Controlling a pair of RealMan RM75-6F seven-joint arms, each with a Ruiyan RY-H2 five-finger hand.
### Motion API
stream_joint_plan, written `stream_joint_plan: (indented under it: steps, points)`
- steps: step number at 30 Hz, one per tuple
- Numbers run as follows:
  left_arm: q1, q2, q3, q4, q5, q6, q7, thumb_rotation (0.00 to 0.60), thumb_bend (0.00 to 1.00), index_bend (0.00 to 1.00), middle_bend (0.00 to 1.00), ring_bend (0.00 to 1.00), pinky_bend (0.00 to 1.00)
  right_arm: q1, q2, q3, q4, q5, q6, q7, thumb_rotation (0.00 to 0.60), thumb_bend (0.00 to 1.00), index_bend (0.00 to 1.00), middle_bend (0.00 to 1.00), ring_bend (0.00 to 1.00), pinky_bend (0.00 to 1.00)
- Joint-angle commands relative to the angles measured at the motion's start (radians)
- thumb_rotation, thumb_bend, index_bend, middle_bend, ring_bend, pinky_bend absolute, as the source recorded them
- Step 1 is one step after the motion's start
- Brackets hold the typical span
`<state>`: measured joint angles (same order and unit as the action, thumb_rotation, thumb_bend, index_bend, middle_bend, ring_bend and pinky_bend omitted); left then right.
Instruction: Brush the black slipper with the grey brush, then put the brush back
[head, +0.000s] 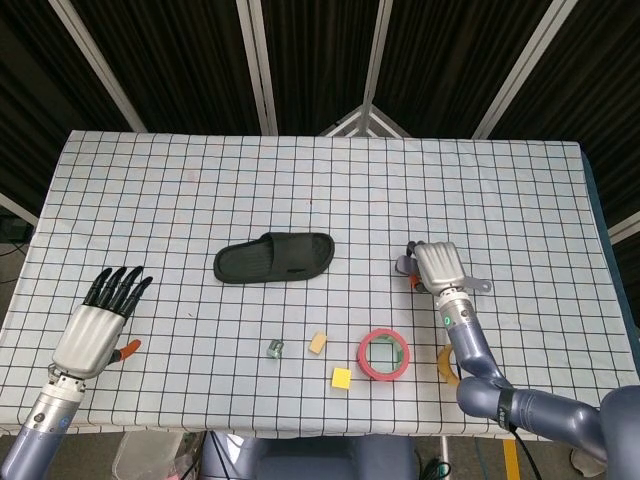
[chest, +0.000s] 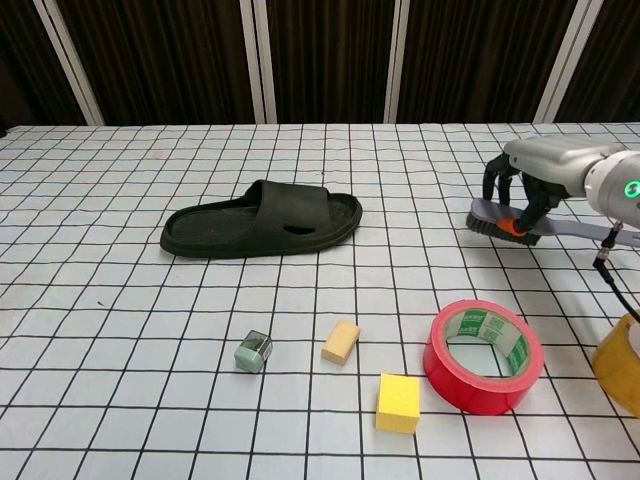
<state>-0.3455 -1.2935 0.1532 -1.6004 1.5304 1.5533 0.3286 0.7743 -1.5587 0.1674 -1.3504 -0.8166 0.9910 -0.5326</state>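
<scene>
Head view — right hand (chest: 535, 185) grips grey brush (chest: 492, 218); left hand (head: 98, 320) open-fingered.

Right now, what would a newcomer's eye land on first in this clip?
The black slipper lying alone mid-table on the checked cloth. Next, the right hand at the right side, gripping the grey brush low over the cloth. Then the red tape roll near the front edge, and the left hand spread open at far left.
</scene>
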Motion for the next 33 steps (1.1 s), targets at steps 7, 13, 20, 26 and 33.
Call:
stream_joint_plan:
  steps: [7,13,20,26,33]
  points:
    - [0.003,-0.014,-0.030,0.003,-0.012,-0.068,0.009,0.600,0.12,0.00,0.00,0.00,0.00,-0.014,-0.026,-0.039,0.052,-0.024,-0.037,-0.007,0.600,0.53,0.65,0.63,0.57,0.58]
    - [0.012,-0.008,-0.045,-0.002,-0.013,-0.082,0.004,0.600,0.12,0.00,0.00,0.00,0.00,-0.009,-0.014,-0.039,0.030,-0.004,-0.035,-0.053,0.600,0.53,0.32,0.45,0.45,0.51]
    - [0.030,-0.005,-0.050,-0.006,-0.007,-0.097,0.009,0.600,0.12,0.00,0.00,0.00,0.00,0.008,0.022,-0.047,-0.049,0.059,-0.042,-0.147,0.600,0.53,0.00,0.26,0.30,0.27]
    - [0.053,0.003,-0.049,-0.017,0.012,-0.094,0.014,0.600,0.11,0.00,0.00,0.00,0.00,0.019,0.067,-0.057,-0.167,0.105,-0.007,-0.220,0.600,0.54,0.00,0.16,0.19,0.19]
    - [0.095,0.011,-0.037,-0.011,0.060,-0.045,-0.012,0.600,0.10,0.00,0.00,0.00,0.00,0.004,0.125,-0.060,-0.298,0.057,0.066,-0.223,0.600,0.51,0.00,0.11,0.14,0.17]
